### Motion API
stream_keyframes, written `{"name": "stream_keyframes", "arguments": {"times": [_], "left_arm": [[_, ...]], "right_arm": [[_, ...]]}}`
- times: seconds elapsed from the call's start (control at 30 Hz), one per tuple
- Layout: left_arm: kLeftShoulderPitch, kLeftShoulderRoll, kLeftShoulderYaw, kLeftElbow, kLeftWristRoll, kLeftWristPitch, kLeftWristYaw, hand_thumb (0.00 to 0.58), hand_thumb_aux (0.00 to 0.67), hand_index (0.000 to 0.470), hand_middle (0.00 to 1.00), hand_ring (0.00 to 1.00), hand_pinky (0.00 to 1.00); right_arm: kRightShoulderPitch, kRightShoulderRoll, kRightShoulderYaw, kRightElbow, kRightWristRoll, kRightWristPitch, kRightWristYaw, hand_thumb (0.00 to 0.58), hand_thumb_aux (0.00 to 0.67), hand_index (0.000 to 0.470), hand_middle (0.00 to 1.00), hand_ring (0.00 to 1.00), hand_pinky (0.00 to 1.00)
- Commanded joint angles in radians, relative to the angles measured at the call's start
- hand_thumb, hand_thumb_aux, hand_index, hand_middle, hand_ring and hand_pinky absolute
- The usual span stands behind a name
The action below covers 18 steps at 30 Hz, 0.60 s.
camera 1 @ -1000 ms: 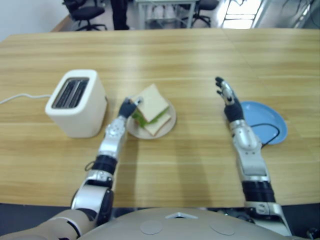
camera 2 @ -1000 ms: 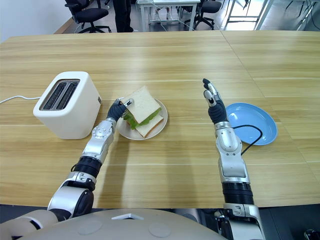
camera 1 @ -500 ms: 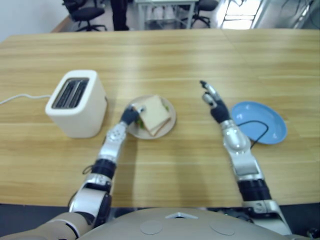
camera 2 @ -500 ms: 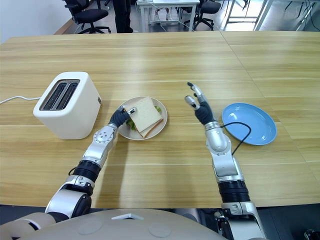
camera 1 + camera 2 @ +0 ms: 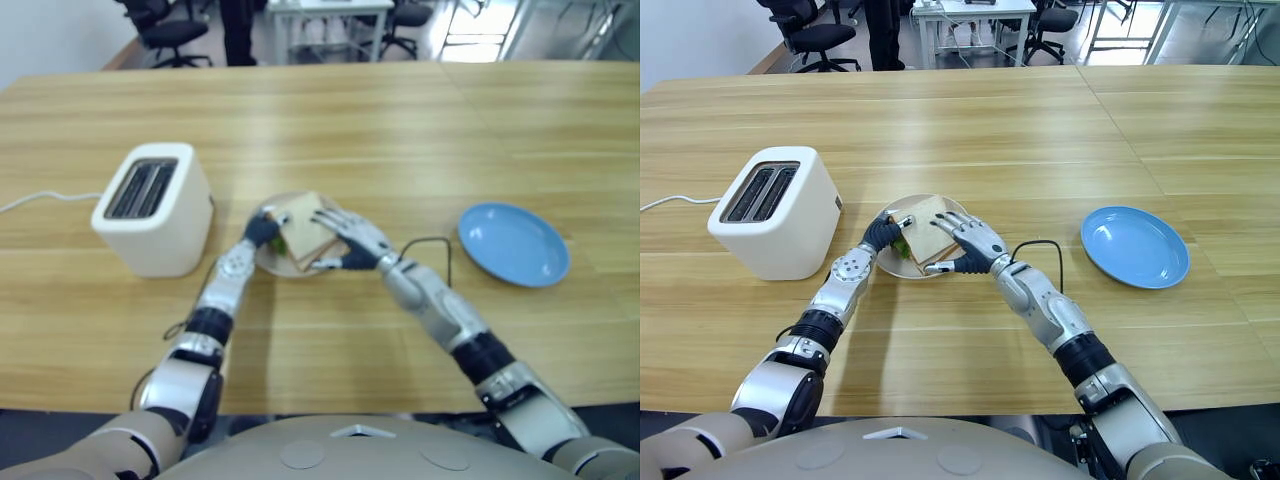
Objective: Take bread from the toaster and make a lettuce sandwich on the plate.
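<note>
A sandwich (image 5: pixel 928 232) of two bread slices with green lettuce between them lies on the round beige plate (image 5: pixel 896 268) in the middle of the table. My left hand (image 5: pixel 881 232) is at the sandwich's left corner, its fingers curled on the edge of the top slice. From the right, my right hand (image 5: pixel 971 243) lies over the sandwich with its fingers spread just above the top slice. The white toaster (image 5: pixel 770 210) stands to the left of the plate, its two slots facing up.
A blue plate (image 5: pixel 1135 246) sits to the right with nothing on it. The toaster's white cord (image 5: pixel 670 200) runs off to the left edge. Office chairs and a table stand beyond the far edge.
The top slice, held tilted by my left hand, has come down flat onto the lettuce. My right hand has swung left from beside the blue plate over the sandwich.
</note>
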Motion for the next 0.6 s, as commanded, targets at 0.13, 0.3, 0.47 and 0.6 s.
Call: {"name": "stream_keyframes", "arguments": {"times": [0.13,0.3,0.47,0.6], "left_arm": [[0.035,0.007,-0.027,0.117,0.04,0.031,0.008,0.58,0.67,0.46,1.0,1.0,1.0],[0.037,0.006,-0.031,0.13,0.051,0.025,0.012,0.58,0.67,0.46,1.0,1.0,1.0],[0.045,0.004,-0.035,0.125,0.056,0.023,0.01,0.58,0.67,0.46,1.0,1.0,1.0],[0.052,0.008,-0.059,0.109,0.086,0.01,0.031,0.58,0.67,0.46,1.0,1.0,1.0]], "right_arm": [[-0.13,0.016,0.128,0.233,-0.144,0.009,-0.122,0.0,0.0,0.0,0.0,0.0,0.0],[-0.147,0.058,0.203,0.253,-0.177,-0.004,-0.125,0.0,0.0,0.0,0.0,0.0,0.0],[-0.173,0.091,0.258,0.337,-0.209,0.005,-0.114,0.0,0.0,0.0,0.0,0.0,0.0],[-0.186,0.119,0.301,0.41,-0.222,0.007,-0.078,0.0,0.0,0.0,0.0,0.0,0.0]]}}
